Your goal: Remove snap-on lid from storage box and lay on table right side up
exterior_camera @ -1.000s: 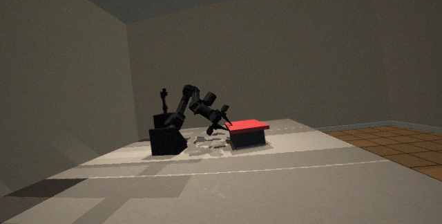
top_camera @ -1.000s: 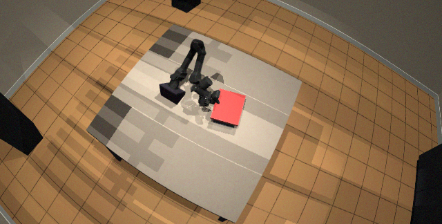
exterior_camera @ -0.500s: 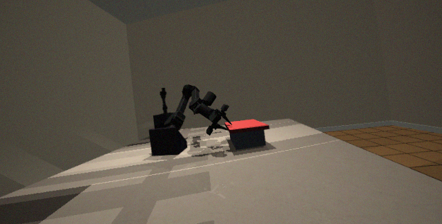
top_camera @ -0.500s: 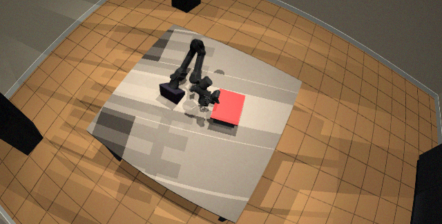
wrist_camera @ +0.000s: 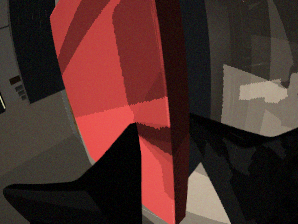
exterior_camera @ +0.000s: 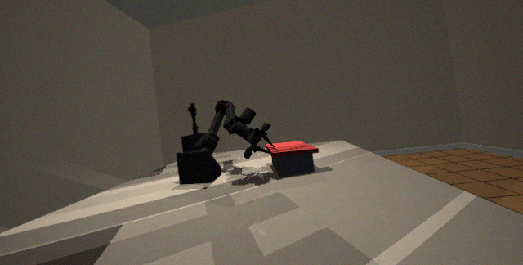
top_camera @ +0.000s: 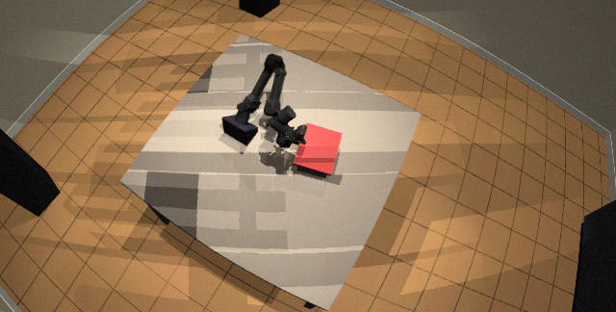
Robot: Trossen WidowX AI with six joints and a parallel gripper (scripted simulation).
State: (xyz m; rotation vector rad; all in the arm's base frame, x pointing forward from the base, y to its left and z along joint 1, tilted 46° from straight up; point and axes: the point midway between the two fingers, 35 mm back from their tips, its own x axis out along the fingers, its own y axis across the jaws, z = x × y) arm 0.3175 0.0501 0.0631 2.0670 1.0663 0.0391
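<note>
— Lid (top_camera: 319,148) position, please: where did it sit?

— Red snap-on lid was on top of the dark storage box (exterior_camera: 293,163), right of the table's (top_camera: 269,235) centre in the top view, roughly at three o'clock from the arm's base (top_camera: 239,129). From the exterior view it lay level on the box, top face up.

— And its long axis?

— It looked close to square from above, so I could not name a long axis with confidence. Its edges ran skewed to the table's edges; the corner nearest the arm pointed towards ten o'clock in the top view.

— What was the gripper (exterior_camera: 266,145) doing?

— It was clamped on the lid's near edge, at the side facing the arm. One finger (exterior_camera: 267,139) lay over the top of the rim, the other came in below it. In the wrist view the lid's edge ran between the fingers, with one dark finger (wrist_camera: 100,196) over the red surface.

— Was the lid lifted?

— I could not tell; no gap over the box showed in the exterior view.
</note>
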